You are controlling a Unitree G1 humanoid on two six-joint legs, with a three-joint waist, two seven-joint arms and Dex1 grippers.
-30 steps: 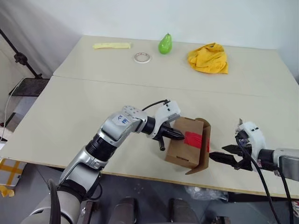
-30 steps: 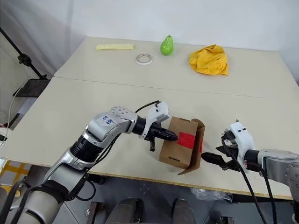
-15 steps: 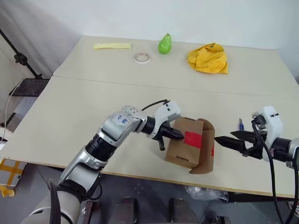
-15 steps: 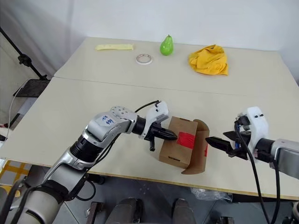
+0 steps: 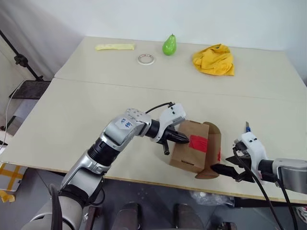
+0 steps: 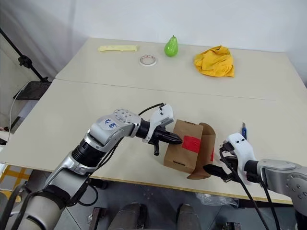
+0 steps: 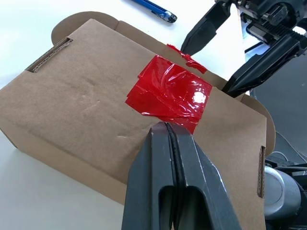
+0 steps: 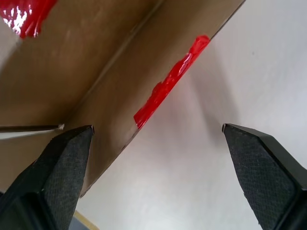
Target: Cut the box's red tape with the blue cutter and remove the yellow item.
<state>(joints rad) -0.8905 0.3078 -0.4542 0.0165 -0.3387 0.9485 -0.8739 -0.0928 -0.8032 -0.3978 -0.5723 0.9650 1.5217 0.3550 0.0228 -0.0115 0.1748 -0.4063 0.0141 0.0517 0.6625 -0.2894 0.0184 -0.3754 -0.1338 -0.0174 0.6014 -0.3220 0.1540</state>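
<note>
Left gripper [image 7: 166, 125]: we see it closed, tips pressing the box [image 5: 191, 152] beside the tape [image 5: 197, 142].
Right gripper [image 5: 221, 169]: spread wide, empty, at the open flap.
Cutter [image 5: 247, 127]: on the counter [image 5: 86, 115], behind the right gripper.

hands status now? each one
Left hand: closed, holding nothing, tips against the box by the red tape.
Right hand: open, empty, at the box's flap.
</note>
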